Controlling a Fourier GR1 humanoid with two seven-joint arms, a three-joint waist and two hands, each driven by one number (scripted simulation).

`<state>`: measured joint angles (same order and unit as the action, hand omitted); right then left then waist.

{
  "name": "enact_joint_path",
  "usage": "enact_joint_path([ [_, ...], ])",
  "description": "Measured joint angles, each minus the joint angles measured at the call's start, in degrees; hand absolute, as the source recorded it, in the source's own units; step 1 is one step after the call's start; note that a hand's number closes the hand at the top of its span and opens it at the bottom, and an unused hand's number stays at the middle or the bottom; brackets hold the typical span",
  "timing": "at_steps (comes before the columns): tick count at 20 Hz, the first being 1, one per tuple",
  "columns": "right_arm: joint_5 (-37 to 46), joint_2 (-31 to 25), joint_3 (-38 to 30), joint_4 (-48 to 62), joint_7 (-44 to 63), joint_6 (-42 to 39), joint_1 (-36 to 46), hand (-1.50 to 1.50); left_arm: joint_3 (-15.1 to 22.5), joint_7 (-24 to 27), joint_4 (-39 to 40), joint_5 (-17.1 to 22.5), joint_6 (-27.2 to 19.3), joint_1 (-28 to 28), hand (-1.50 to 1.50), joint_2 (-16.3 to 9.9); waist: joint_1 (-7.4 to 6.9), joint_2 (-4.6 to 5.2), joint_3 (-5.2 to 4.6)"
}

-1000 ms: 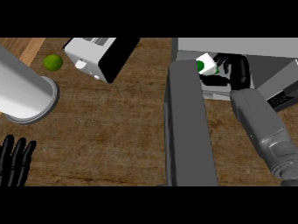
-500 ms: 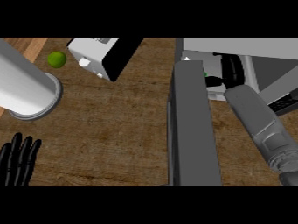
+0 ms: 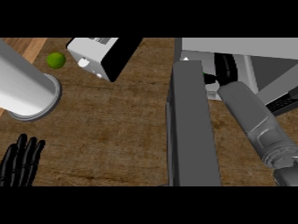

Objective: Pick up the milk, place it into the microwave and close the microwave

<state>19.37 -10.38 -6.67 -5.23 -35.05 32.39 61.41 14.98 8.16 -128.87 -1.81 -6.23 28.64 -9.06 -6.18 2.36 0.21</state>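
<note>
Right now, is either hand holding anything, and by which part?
Cannot tell for the right hand: it is inside the microwave, mostly hidden. The left hand holds nothing, resting open at lower left.

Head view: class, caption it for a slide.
Right black hand reaches into grey microwave, past its open door; left black hand rests open.

Microwave (image 3: 241,46) at counter's (image 3: 112,131) back right, its open door (image 3: 191,127) jutting toward front edge. Toaster (image 3: 96,54) at back centre, lime (image 3: 56,60) just left of it. Cylinder canister (image 3: 15,83) near left edge. Left hand (image 3: 21,164) at front-left corner.
</note>
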Motion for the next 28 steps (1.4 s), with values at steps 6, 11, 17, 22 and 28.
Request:
enact_joint_path([
  [6, -1.31, -0.31, -1.74, -0.24, -0.72, 1.75, -0.60, -1.50, 1.15, -0.73, -1.10, -1.26, -0.43, 0.62, -1.50, 0.23, 0.50, -0.14, 0.00],
  [11, -2.20, -1.46, -2.98, -0.80, -1.39, 2.24, -0.23, -1.50, 1.74, -0.30, -1.32, -2.20, -0.61, 1.42, -1.50, 0.28, 0.76, -0.30, -0.01],
  [17, -3.59, -3.89, -4.84, -1.69, -3.68, 1.82, -0.86, -1.50, 3.27, -1.08, -1.31, -3.51, -1.30, 0.72, -1.50, 1.18, 1.30, -0.34, 0.00],
  [22, -4.90, -5.92, -6.47, -2.01, -6.35, -0.30, -2.27, -1.50, 3.98, -0.95, -1.77, -4.26, -1.61, 1.66, -1.50, 1.29, 1.49, -0.50, 0.00],
  [28, -6.99, -7.89, -8.45, -1.98, -8.37, -8.78, -3.06, -1.50, 5.11, -1.16, -1.96, -5.51, -2.00, 2.45, -1.50, 1.43, 2.08, -0.78, -0.01],
])
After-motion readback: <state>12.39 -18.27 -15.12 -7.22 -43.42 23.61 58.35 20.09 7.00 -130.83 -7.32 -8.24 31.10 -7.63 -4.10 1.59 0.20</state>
